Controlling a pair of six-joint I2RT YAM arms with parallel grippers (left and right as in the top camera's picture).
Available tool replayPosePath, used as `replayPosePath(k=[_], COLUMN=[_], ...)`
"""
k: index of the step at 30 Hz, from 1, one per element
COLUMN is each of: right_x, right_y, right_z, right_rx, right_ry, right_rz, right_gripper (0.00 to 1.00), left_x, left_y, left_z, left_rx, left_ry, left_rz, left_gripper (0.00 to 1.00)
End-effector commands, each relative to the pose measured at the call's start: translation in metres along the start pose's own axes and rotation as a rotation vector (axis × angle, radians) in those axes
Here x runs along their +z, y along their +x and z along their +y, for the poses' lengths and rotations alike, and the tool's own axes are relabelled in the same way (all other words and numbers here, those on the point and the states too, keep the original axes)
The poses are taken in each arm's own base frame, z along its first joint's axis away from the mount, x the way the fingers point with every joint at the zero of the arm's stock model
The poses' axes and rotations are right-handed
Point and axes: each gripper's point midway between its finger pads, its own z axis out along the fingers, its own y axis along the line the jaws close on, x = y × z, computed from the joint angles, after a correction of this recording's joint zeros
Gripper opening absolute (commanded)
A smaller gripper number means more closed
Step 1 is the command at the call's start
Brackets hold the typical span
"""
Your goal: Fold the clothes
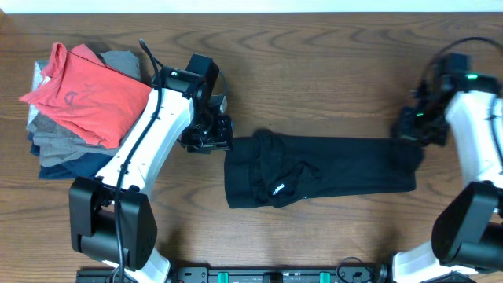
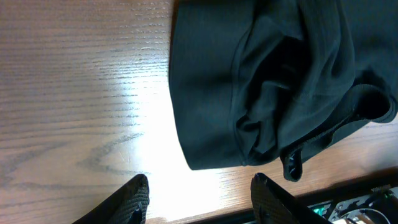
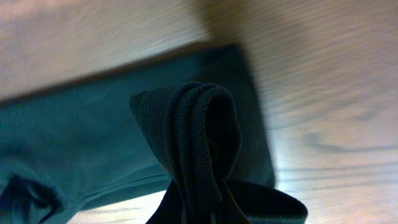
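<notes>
- Black shirt (image 1: 322,177) found laid as long strip at centre of table (image 1: 314,63).
- Right gripper (image 1: 410,130) clamped on bunched fabric at right end.
- Left gripper (image 2: 200,186) half open, empty, just beside left end.
- Risk judged: pinch liable to slip; unheld rumpled left end liable to be dragged, fold skewed.

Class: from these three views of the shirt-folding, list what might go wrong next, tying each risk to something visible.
1. The right gripper pinches only a bunched edge of the black shirt; a pull might slip it free or drag the shirt askew.
2. The left gripper is open and holds nothing, so the crumpled end near it could fold in rumpled.
</notes>
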Motion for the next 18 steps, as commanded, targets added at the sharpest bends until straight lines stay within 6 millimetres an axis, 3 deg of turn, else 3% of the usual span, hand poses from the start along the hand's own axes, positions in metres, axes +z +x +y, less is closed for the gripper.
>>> replayPosePath(k=[1, 8, 12, 15, 17, 18], right_x=[0.016, 0.045, 0.052, 0.053, 0.053, 0.052], right_y=[0.018, 0.042, 0.045, 0.044, 0.043, 0.044], right_z=[0.024, 0.055, 0.07, 0.082, 0.091, 0.095], right_rx=[-0.017, -0.055, -0.072, -0.099, -0.11, -0.115], right_ry=[0.002, 0.011, -0.003, -0.027, -0.056, -0.074], right_rz=[0.035, 0.062, 0.044, 0.029, 0.023, 0.025], right_gripper=[0.02, 0.02, 0.12, 0.34, 0.56, 0.59], left_x=[-0.002, -0.002, -0.002, -0.002, -0.002, -0.002], left_y=[0.0, 0.002, 0.002, 0.002, 0.002, 0.002], left_z=[0.001, 0.001, 0.001, 0.001, 0.001, 0.001], left_rx=[-0.011, -0.013, -0.013, -0.013, -0.012, -0.013], left_ry=[-0.008, -0.009, -0.009, -0.009, -0.009, -0.009], left_rz=[-0.006, -0.001, -0.001, -0.001, -0.001, -0.001], left_gripper=[0.55, 0.55, 0.55, 0.55, 0.55, 0.55])
